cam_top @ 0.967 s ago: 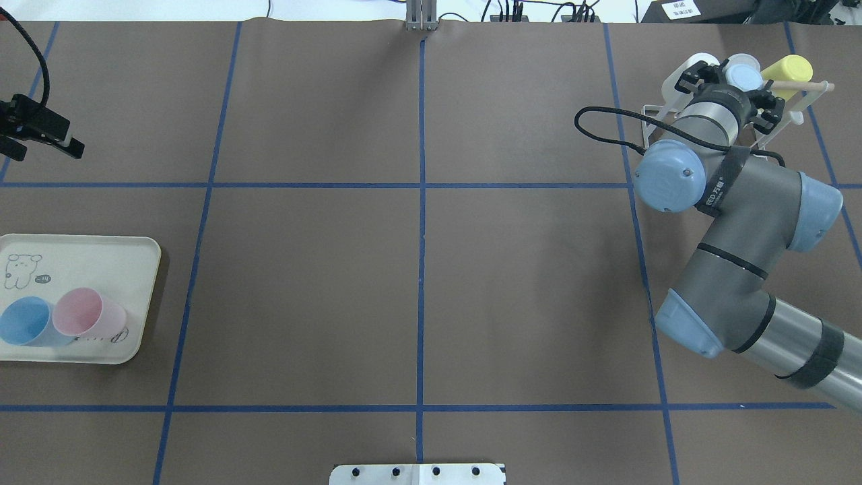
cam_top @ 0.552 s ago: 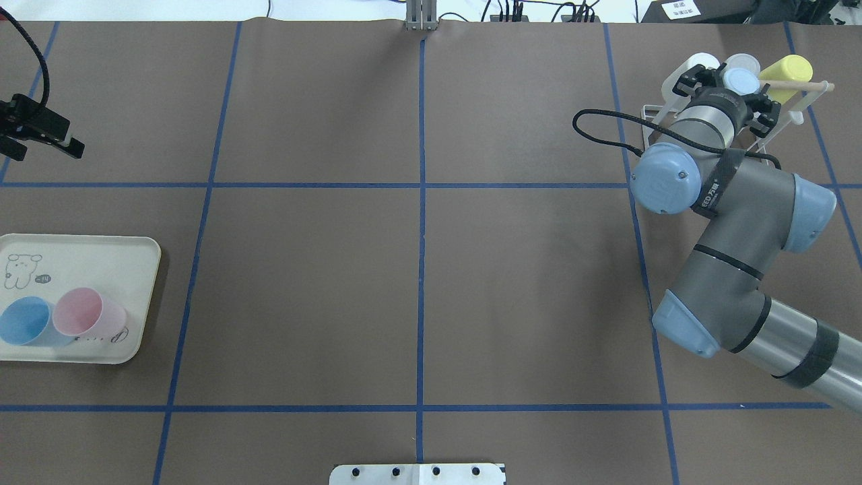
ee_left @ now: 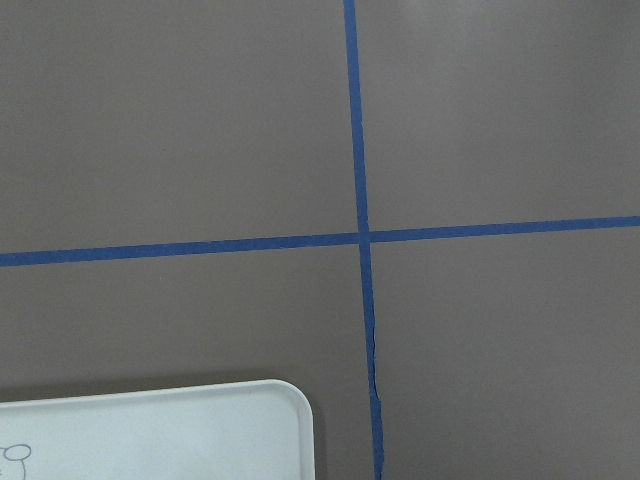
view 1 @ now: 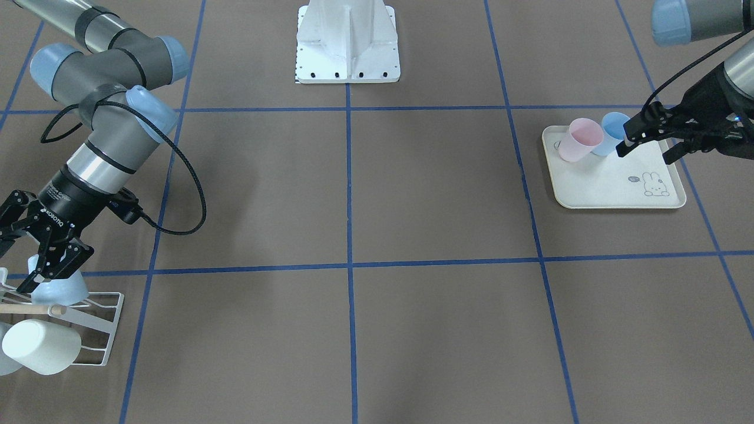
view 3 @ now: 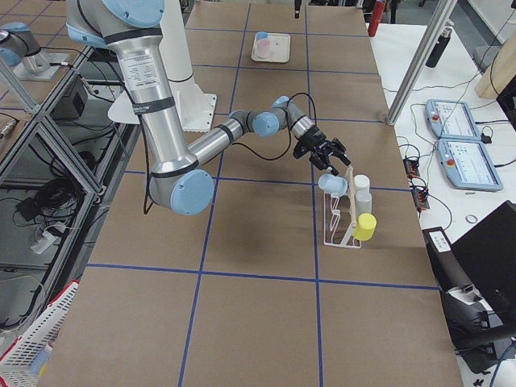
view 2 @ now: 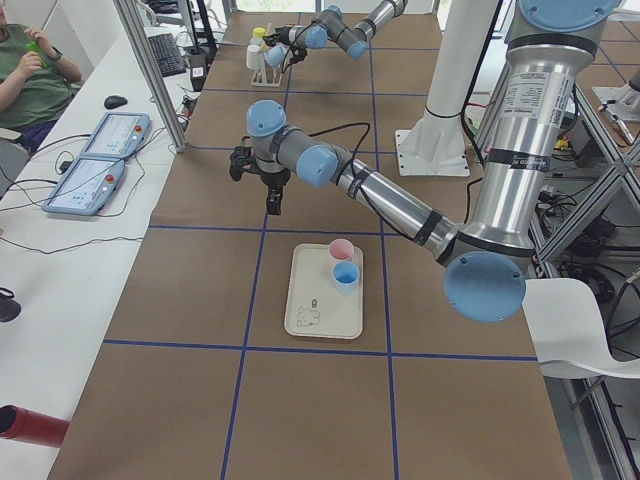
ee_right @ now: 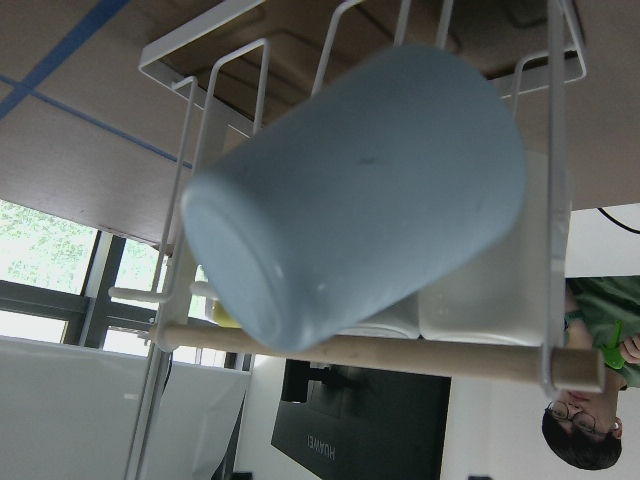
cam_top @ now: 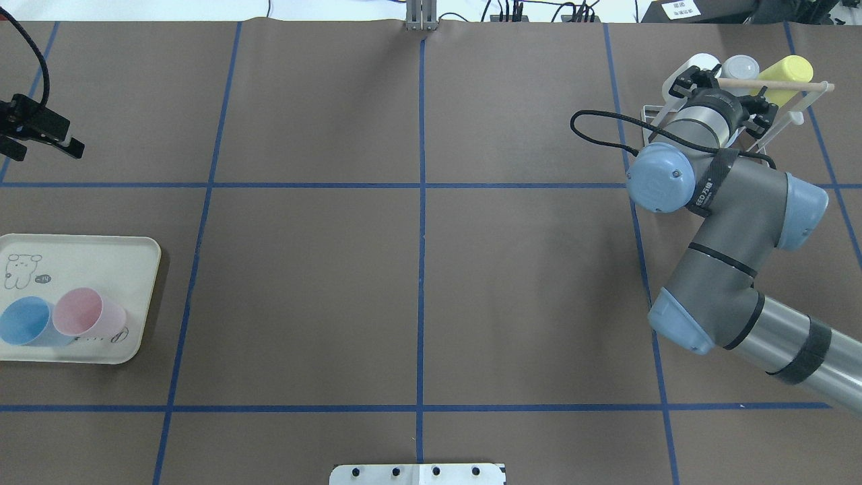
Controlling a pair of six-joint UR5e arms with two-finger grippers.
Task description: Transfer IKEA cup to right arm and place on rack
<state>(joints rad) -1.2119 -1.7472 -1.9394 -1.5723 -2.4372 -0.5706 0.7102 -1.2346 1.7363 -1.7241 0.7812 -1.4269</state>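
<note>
Light blue cup (ee_right: 360,190) is resting tilted on the rack (ee_right: 552,120). Right tool (view 1: 26,262) is hovering just beside it, fingers spread. Left tool (view 1: 644,156), likewise spread, is hovering near the tray (view 1: 612,188).

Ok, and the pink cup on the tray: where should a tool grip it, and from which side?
Probably its rim, from above. The pink cup stands upright, mouth open, on the tray, so one finger can go inside, one outside. The blue cup sits close against one side, so pinch the wall opposite it, toward the table's middle.
</note>
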